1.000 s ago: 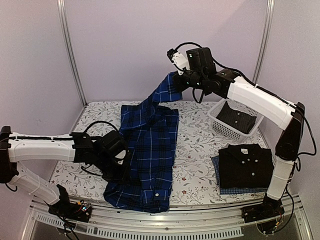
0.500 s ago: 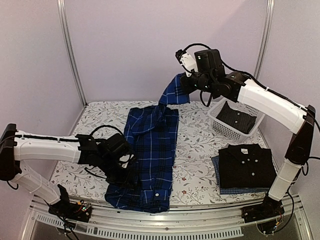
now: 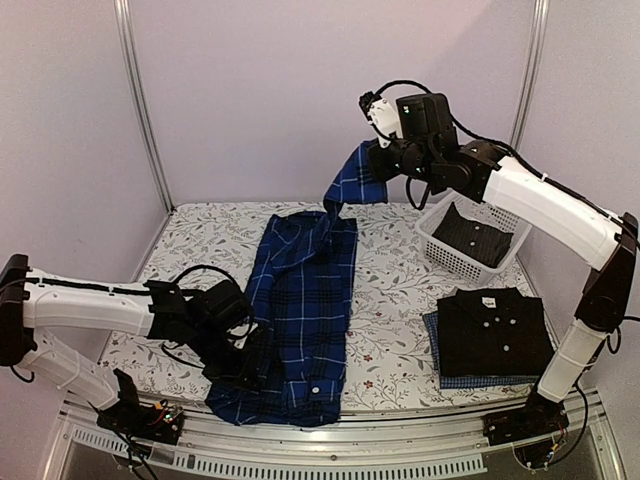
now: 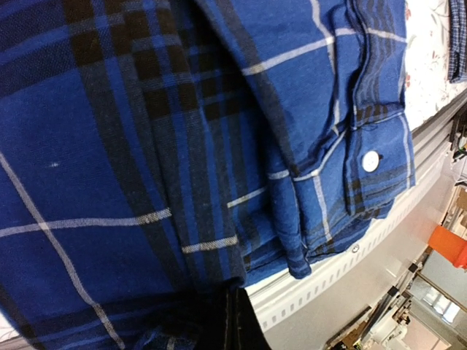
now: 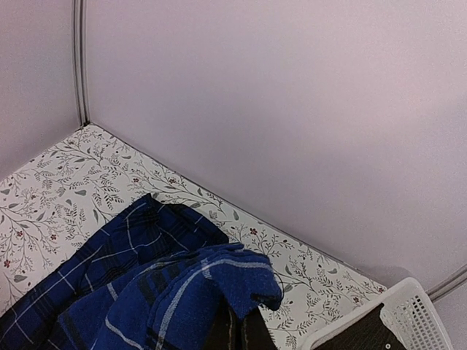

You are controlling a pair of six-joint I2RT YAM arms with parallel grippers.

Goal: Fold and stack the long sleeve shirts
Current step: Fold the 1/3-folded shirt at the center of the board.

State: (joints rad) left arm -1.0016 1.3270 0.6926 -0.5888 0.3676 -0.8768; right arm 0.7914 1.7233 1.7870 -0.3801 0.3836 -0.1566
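Observation:
The dark blue plaid shirt (image 3: 305,300) lies lengthwise across the middle of the table. Part of it is lifted off the table, with my right gripper (image 3: 378,168) shut on it high near the back wall. In the right wrist view the plaid cloth (image 5: 153,292) bunches over the shut fingers (image 5: 237,329). My left gripper (image 3: 250,355) is shut on the shirt's near-left edge, low over the table. The left wrist view is filled with plaid cloth (image 4: 146,146), with the left gripper's finger tips at the bottom edge; a buttoned cuff (image 4: 371,160) lies near the table's front rail. A folded black shirt (image 3: 495,330) lies on a fine blue check shirt (image 3: 470,381) at the near right.
A white lattice basket (image 3: 440,250) holding a dark garment (image 3: 475,235) stands at the back right, just under my right arm; its corner (image 5: 412,313) shows in the right wrist view. The table has a floral cloth (image 3: 190,240), walls behind and at both sides, and a metal rail (image 3: 330,440) in front.
My right gripper has moved right and slightly up with the shirt's lifted part. The shirt's far-left part has been drawn to the right. My left gripper has shifted toward the near edge.

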